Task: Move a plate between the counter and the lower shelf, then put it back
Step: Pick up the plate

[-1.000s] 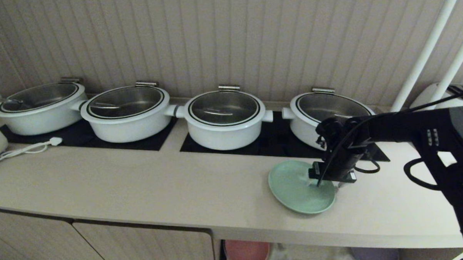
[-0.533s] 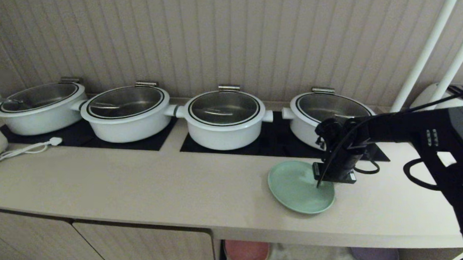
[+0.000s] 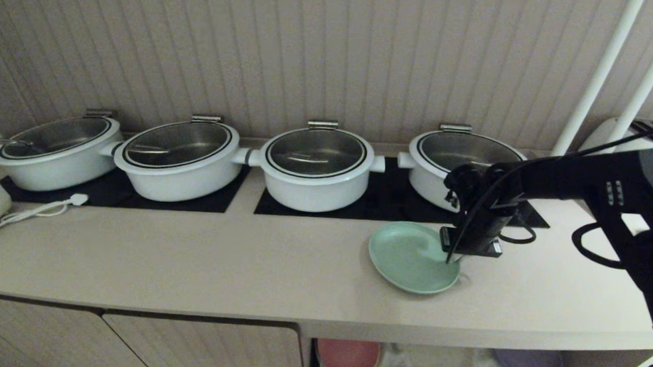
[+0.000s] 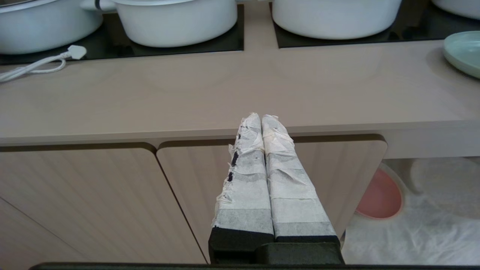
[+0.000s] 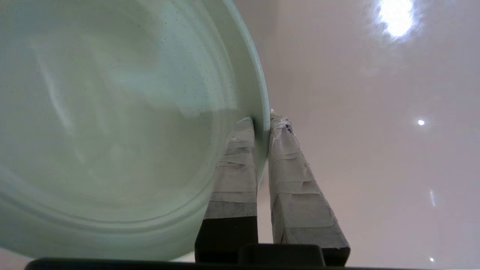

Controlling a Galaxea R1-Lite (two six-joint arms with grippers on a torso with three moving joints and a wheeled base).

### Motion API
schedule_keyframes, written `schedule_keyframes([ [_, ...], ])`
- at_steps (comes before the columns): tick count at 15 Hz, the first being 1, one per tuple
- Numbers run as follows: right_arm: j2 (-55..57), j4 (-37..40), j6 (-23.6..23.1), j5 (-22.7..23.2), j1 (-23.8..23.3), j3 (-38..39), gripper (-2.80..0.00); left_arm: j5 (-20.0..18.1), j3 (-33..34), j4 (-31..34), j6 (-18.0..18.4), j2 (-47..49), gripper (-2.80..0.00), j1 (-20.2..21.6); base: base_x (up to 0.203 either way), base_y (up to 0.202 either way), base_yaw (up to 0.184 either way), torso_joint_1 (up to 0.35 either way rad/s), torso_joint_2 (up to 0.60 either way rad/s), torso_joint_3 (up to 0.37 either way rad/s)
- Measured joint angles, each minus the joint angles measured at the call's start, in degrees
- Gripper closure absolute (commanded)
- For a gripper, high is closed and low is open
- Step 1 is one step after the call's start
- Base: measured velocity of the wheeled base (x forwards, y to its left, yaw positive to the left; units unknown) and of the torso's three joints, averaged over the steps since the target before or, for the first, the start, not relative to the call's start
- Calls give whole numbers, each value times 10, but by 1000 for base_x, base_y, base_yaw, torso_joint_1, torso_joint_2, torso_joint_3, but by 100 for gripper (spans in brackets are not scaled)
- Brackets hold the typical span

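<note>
so the mint-green plate (image 3: 411, 256) is on the beige worktop (image 3: 221, 256), just in front of the right-hand hob panel (image 3: 383, 204), and the right gripper (image 3: 455, 259) has it pinched by the rim on its right side. in the right wrist view the two taped fingers (image 5: 234, 165) are closed down with the upturned edge sandwiched between them, one on the inside and one on the outside. looks to me like the plate's right edge is just starting to tip up off the surface, but most of it is low, so i'd call this the very start: grip made, no carrying done, and the whole trip down to the lower shelf (image 4: 423, 225) and back is left. the left gripper (image 4: 262, 123) is parked low in front of the cabinet doors (image 4: 112, 195), fingers pressed together, holding nothing. stuff to watch: four white pots (image 3: 316, 169) line the back, the nearest one (image 3: 457, 166) right behind the arm. down in the shelf there's a pink plate (image 3: 348, 358) on the left and a purple plate (image 3: 527, 364) on the right on the wrinkled white cloth (image 4: 431, 240), so the free landing spot is the gap between them. the worktop's thick front edge overhangs that niche too, so the plate has to come out and around it.
</note>
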Motion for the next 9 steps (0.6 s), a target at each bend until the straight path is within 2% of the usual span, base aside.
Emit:
schedule_keyframes([
  [9,-55,-2,-1,-1,-1,57,0,0,0,0,0,0,0,0,0,0,0,0,0,0],
])
